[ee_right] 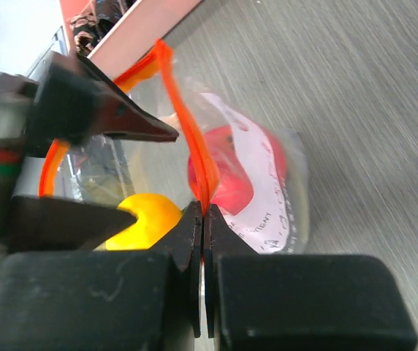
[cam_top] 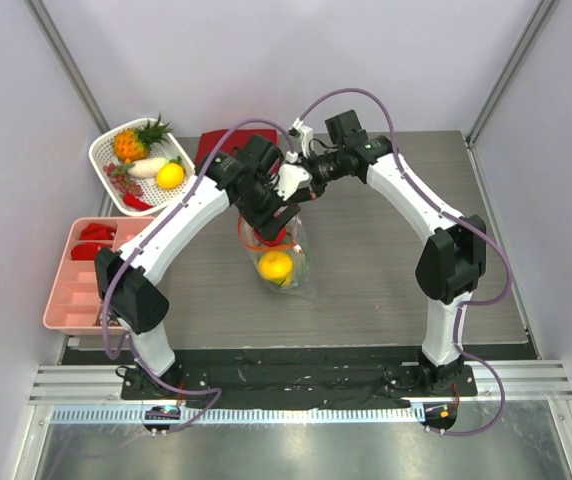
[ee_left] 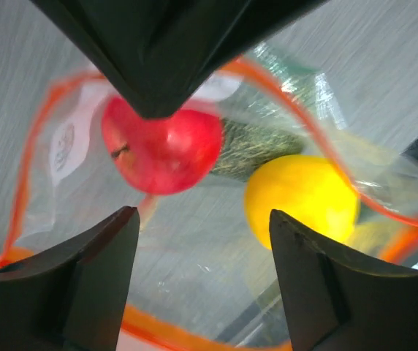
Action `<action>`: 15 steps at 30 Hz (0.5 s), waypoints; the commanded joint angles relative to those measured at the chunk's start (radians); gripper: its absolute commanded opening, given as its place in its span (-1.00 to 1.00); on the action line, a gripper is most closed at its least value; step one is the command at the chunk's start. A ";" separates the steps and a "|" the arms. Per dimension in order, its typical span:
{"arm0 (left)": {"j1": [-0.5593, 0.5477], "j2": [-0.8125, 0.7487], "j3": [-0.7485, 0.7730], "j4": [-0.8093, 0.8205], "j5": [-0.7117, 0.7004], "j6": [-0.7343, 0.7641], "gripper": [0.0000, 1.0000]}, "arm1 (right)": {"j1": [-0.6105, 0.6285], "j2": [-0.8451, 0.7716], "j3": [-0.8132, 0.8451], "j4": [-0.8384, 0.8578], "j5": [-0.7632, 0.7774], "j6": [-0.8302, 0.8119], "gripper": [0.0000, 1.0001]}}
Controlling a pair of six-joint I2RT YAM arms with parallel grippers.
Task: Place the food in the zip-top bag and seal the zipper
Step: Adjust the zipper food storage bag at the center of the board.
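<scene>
The clear zip-top bag (cam_top: 288,262) hangs at mid-table with its mouth held up. My right gripper (ee_right: 203,219) is shut on the orange-red zipper strip (ee_right: 183,124) at the mouth edge. My left gripper (ee_left: 203,241) is open and empty, its fingers (ee_right: 114,121) at the open mouth. Inside the bag lie a red apple (ee_left: 161,150), a yellow citrus (ee_left: 300,197) and a dark green piece (ee_left: 256,150). The citrus (cam_top: 275,265) also shows in the top view. Both grippers meet above the bag, the left (cam_top: 269,222) and the right (cam_top: 288,190).
A white basket (cam_top: 104,150) at the back left holds a pineapple, a lemon and other toy food. A pink divided tray (cam_top: 66,290) with red pieces stands at the left edge. A dark red cloth (cam_top: 211,148) lies behind the arms.
</scene>
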 commanded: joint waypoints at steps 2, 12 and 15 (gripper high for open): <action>0.003 -0.147 0.175 -0.027 0.129 0.012 0.64 | 0.012 -0.073 -0.025 0.079 -0.054 0.028 -0.98; 0.011 -0.340 0.048 -0.170 0.405 0.383 0.74 | 0.020 -0.082 -0.071 0.105 -0.057 0.016 -0.98; -0.006 -0.367 -0.071 -0.158 0.387 0.446 0.75 | 0.026 -0.083 -0.071 0.105 -0.062 0.011 -0.98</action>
